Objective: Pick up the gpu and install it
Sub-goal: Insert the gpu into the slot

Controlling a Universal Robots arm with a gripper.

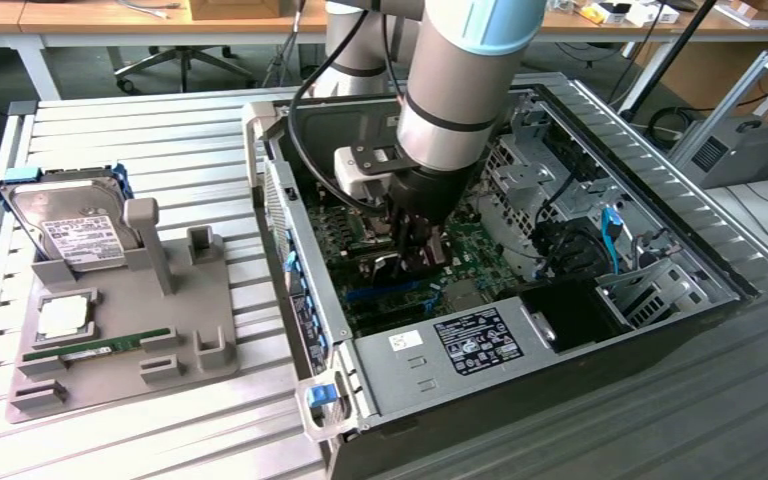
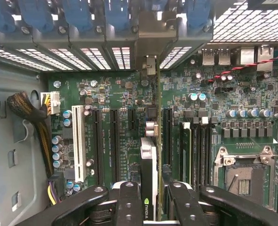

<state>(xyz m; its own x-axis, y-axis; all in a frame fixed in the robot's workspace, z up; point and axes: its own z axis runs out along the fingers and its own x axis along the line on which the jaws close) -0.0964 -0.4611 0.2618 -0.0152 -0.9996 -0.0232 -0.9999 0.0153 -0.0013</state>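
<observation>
Arm reaches down into open PC case (image 1: pixel 651 330), centre of the exterior frame. Hand (image 2: pixel 151 190) is clenched on the gpu (image 2: pixel 148 162): in the wrist view, black fingers (image 2: pixel 128 202) press each side of the card. Card is held edge-on, upright over the motherboard (image 2: pixel 125 92), lined up lengthwise with the black expansion slots (image 2: pixel 114 141). It sits between two of them, with the white slot (image 2: pixel 78 148) further off to one side. Far end of the card points at the vented rear slot covers (image 2: pixel 94 56). Cannot tell if the card edge is seated in a slot or just above it. CPU socket (image 2: pixel 245 176) is well apart from the card. Braided cable bundle (image 2: pixel 23 106) runs along the case wall.

Left of the exterior frame: grey fixture (image 1: pixel 197 300) on the slatted table (image 1: pixel 131 130). It holds a hard drive (image 1: pixel 75 225) leaning upright, a RAM stick (image 1: pixel 97 347) standing on its long edge, and a square chip (image 1: pixel 64 315) between them.
</observation>
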